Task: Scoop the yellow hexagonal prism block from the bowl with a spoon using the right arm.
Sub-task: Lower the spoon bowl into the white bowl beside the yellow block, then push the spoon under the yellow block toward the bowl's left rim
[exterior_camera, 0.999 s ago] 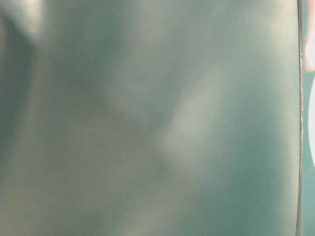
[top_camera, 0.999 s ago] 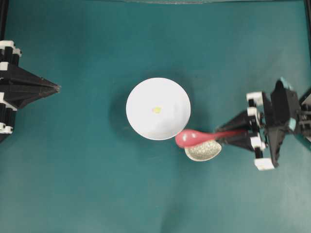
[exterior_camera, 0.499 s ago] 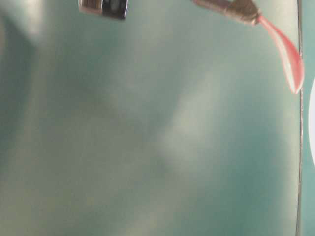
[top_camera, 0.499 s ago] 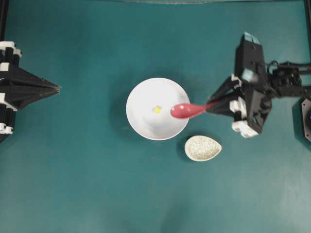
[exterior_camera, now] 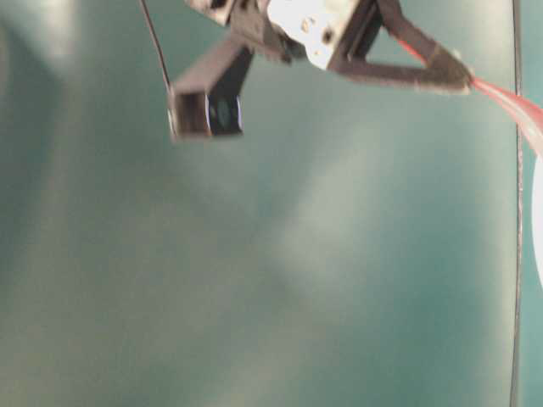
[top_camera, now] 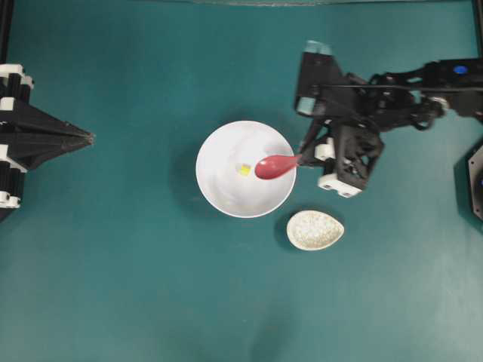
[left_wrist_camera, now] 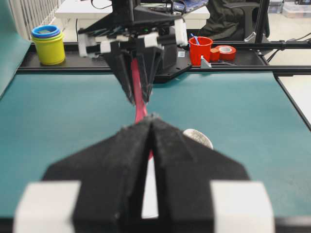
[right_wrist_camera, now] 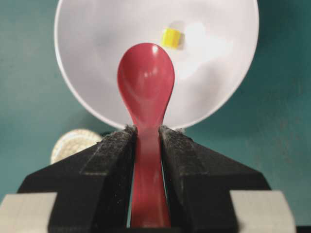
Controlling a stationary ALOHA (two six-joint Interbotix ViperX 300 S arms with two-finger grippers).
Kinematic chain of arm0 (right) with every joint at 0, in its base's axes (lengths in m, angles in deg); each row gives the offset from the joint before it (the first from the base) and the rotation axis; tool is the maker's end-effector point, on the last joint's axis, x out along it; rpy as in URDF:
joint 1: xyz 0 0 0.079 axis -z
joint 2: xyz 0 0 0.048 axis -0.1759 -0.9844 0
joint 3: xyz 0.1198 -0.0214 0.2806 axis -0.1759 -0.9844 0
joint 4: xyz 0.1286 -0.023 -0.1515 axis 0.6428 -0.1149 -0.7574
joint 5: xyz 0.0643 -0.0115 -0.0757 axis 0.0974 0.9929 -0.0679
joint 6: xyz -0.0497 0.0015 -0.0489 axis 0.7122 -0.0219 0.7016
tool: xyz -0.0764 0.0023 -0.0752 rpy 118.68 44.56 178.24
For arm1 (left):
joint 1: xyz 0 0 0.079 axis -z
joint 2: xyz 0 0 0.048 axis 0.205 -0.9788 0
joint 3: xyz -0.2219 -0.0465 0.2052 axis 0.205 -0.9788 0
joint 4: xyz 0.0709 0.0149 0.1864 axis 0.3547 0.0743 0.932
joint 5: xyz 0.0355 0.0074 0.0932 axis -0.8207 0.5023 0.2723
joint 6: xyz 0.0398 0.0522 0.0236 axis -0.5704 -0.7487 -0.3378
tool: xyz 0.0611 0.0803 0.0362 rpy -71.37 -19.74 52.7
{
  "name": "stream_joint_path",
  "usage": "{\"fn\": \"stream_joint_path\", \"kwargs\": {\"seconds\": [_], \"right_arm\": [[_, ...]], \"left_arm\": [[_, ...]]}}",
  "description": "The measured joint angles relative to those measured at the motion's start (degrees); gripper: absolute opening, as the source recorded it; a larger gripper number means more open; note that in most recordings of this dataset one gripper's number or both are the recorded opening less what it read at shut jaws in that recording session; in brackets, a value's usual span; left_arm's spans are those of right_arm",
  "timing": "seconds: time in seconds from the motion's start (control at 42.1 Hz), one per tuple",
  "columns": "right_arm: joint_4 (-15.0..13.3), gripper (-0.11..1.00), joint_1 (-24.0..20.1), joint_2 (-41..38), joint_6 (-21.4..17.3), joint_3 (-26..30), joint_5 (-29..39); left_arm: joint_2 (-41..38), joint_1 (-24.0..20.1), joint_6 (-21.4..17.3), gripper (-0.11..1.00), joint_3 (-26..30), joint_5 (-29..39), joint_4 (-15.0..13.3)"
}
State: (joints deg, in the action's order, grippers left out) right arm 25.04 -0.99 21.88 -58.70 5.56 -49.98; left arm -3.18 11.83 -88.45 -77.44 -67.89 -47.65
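half spoon (right_wrist_camera: 146,87) handle hidden between right gripper (right_wrist_camera: 146,132) jaws.

Overhead view looks straight down on the table (top_camera: 113,286); table-level view sits close, blurred; each wrist view looks along its gripper; both show the spoon (right_wrist_camera: 146,82).

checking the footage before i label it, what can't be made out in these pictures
- Bowl: table-level view, cut off by the right edge.
- Yellow hexagonal prism block: overhead, too small to show its sides.
- Spoon: left wrist view, scoop hidden behind the left gripper.
- Spoon rest: right wrist view, partly behind the right gripper.
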Motion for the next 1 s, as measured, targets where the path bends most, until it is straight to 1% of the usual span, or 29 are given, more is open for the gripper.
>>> {"fn": "stream_joint_path", "kwargs": {"seconds": [0.095,0.285,0.666,0.999], "right_arm": [[-1.32,0.23,0.09,-2.29,-0.97,2.02,1.76],[-4.13,0.23,0.00,-5.01,-3.16,3.34,2.55],[-4.48,0.23,0.00,-8.17,-3.78,3.52,2.46],[-4.48,0.23,-0.44,-10.81,-3.69,4.48,0.00]], "left_arm": [[0.00,-0.09,0.00,0.00,0.00,0.09,0.00],[-0.09,0.00,-0.09,0.00,0.00,0.00,-0.09],[-0.09,0.00,-0.09,0.00,0.00,0.00,0.00],[-0.18,-0.09,-0.09,0.00,0.00,0.09,0.00]]}}
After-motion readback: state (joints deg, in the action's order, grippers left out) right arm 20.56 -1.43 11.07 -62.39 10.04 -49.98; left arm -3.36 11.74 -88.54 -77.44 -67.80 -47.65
